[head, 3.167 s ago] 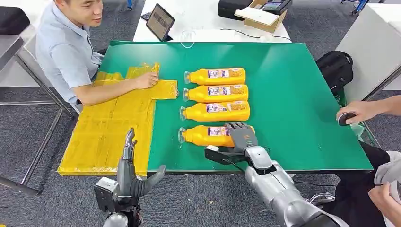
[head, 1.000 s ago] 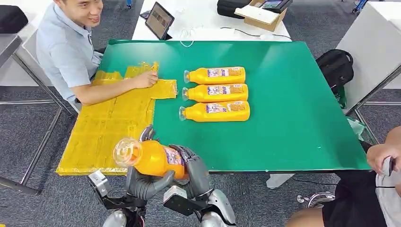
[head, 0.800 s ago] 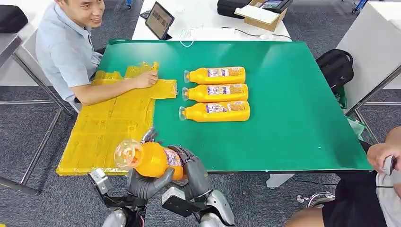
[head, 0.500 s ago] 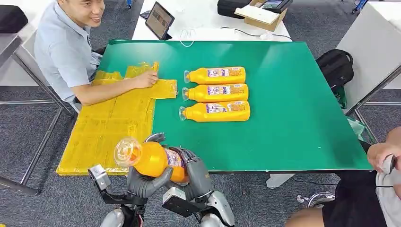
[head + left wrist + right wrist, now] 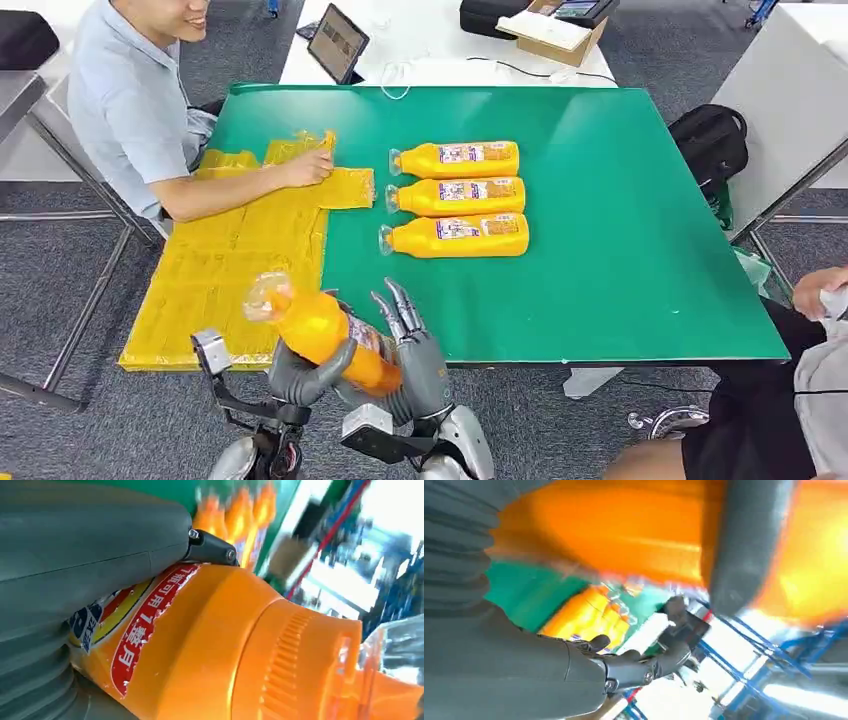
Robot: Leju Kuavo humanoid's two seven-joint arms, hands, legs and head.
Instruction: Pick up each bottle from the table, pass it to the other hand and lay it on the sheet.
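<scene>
Head view: an orange bottle [image 5: 325,335] is held in the air just off the near edge of the green table [image 5: 620,250], at about 7 o'clock in the picture. Its cap end tilts up toward 10 o'clock. The left hand [image 5: 305,375] wraps the bottle's body from below. The right hand [image 5: 415,355] stands just beside the bottle's base with fingers raised and spread, holding nothing. Three more bottles [image 5: 455,197] lie in a row near the table's middle. A yellow sheet [image 5: 235,260] covers the table's 9 o'clock side, and a seated person's hand [image 5: 308,168] rests on its far part.

Left wrist view: the bottle's orange body, red label and ribbed collar sit close against the grey thumb [image 5: 75,545], which presses on the label.

Right wrist view: blurred orange bottle above, and this hand's dark fingers [image 5: 644,667] extended free of it.

Judging by looks, the bottle is full, fairly heavy, stiff plastic with a smooth, likely slippery skin. The wide labelled middle seems the safest hold, not the narrow neck.
</scene>
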